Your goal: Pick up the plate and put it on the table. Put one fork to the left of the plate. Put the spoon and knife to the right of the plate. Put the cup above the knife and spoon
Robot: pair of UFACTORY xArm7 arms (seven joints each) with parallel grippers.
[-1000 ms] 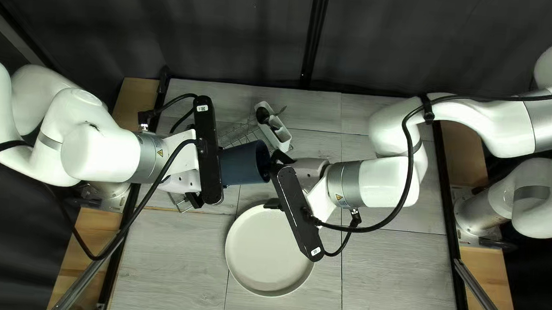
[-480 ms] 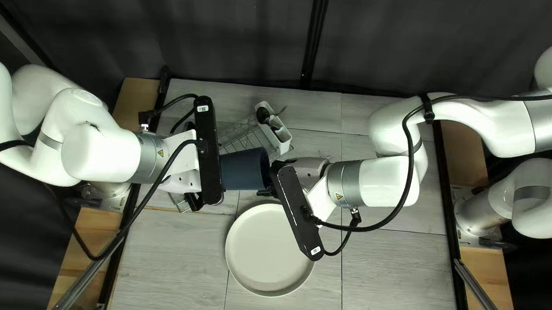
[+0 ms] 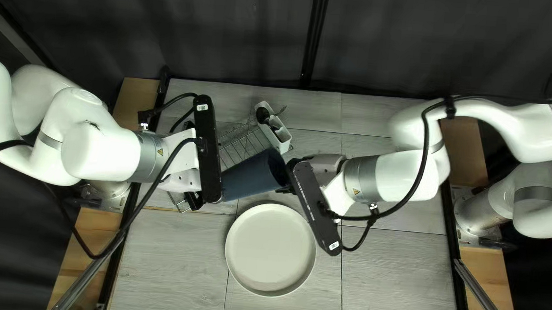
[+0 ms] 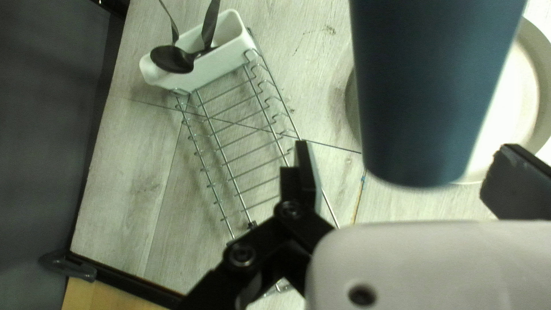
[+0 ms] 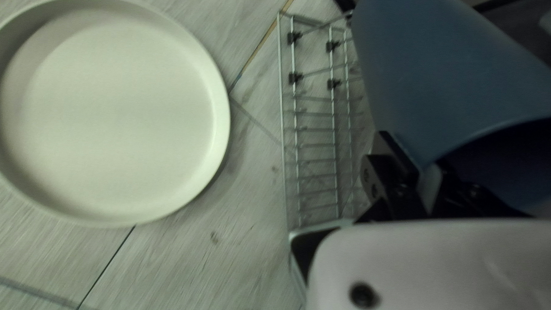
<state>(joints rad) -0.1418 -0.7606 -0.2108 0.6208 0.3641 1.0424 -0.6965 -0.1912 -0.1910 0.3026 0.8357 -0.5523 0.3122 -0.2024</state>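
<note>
Since the earlier frame, the right gripper [image 5: 414,155] has shifted rightward, dragging the cup [image 3: 254,176] along and slanting it; the left arm hasn't budged. Left first: the left gripper [image 4: 407,161] has its jaws apart on either side of the cup's base, so a sideways swing could bump them and twist the cup loose. Next, the wire rack [image 4: 223,158] might snag the base if it dips. The cup is held on its side above the worktop [image 3: 169,265], and could tip further or drop onto the plate [image 3: 268,249], since the right jaws look clamped on its rim only. Counting across: 1 rack, 1 cup, 1 cutlery holder [image 4: 215,69] with 1 spoon [image 4: 172,59] and other utensils I can't tell apart, 1 plate, 2 grippers.
</note>
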